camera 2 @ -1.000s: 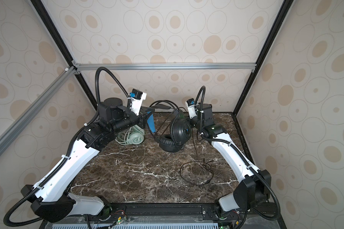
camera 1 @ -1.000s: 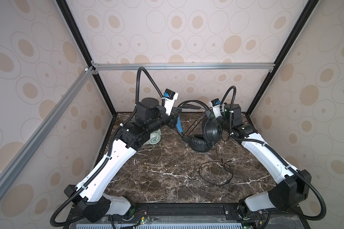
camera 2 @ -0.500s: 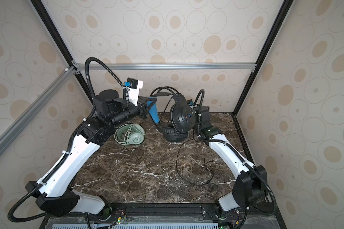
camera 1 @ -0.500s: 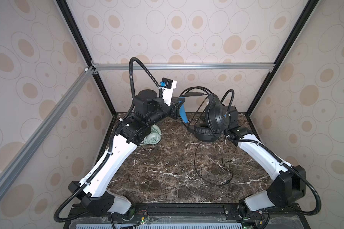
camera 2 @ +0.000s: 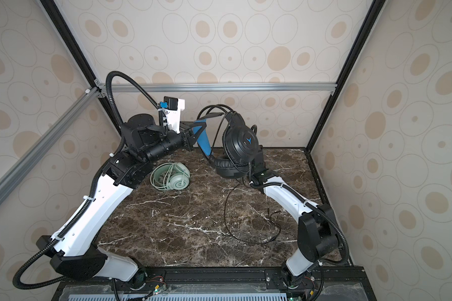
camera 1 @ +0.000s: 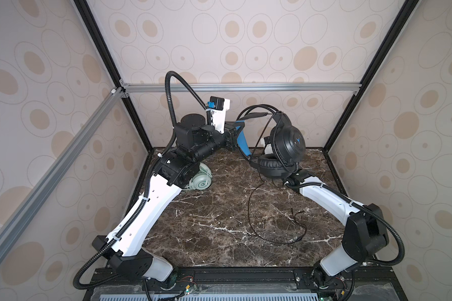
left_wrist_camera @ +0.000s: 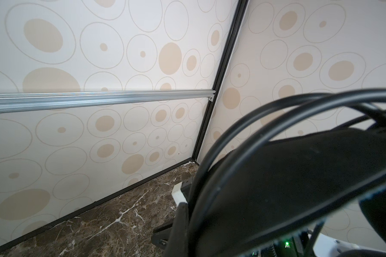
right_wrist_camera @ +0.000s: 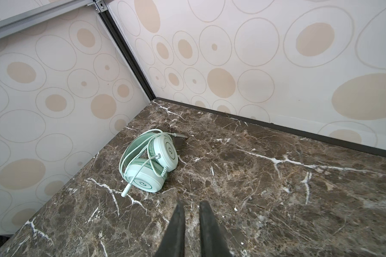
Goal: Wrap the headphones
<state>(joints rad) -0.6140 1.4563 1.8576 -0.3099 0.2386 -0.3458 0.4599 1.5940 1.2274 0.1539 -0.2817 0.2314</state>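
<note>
The black headphones [camera 1: 289, 142] [camera 2: 242, 142] hang in the air at the back, cable wound around the earcups. My left gripper [camera 1: 236, 133] [camera 2: 193, 133] is shut on their blue inner headband [camera 1: 243, 142]. The right gripper [right_wrist_camera: 191, 203] is hidden behind the earcups in both top views. In the right wrist view its fingers stand a narrow slit apart, with no cable showing at the tips. The black cable [camera 1: 249, 208] rises from a loop on the table to behind the lower earcup. The mint-green headphones [camera 2: 171, 177] [right_wrist_camera: 151, 160] lie wrapped at the back left.
The marble table [camera 1: 219, 221] carries the loose cable loop and its plug [camera 1: 298, 213] on the right. The left arm's elbow hangs over part of the mint-green headphones in a top view. Patterned walls and an aluminium rail [camera 1: 240, 87] close the back and sides.
The left arm has lifted the black headphones up off the table. The right gripper moved left behind the earcups, and the cable was drawn upward out of its flat loop.
</note>
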